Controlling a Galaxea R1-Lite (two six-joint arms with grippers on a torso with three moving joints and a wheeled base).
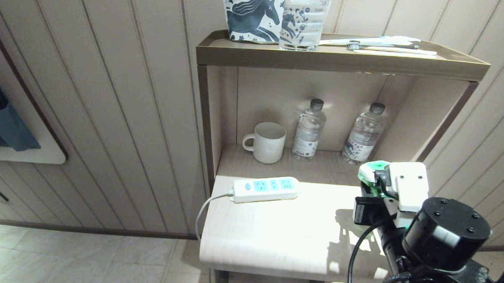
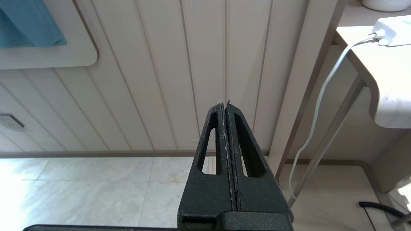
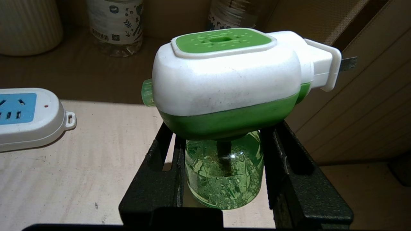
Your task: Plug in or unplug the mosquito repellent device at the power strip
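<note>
head: right gripper (image 1: 374,192) is gripping the small translucent green mosquito repellent device (image 1: 371,171) with white-and-green plug head, well apart from the long white power strip (image 1: 266,189) with light-blue sockets | left wrist: left gripper (image 2: 224,106) is hanging with fingers pressed together, nothing between | right wrist: black fingers (image 3: 160,166) are pinching the device's bottle from both sides, strip lying off to one side

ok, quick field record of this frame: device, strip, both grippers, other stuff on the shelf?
device: mosquito repellent device, upright, plug prongs out to the side, not plugged in
held by: right gripper, fingers clamped on the green bottle
power strip: power strip flat on the lower shelf, sockets empty, apart from the device
left gripper: left gripper shut, holding nothing, off beside the shelf
behind: mug, two water bottles
</note>
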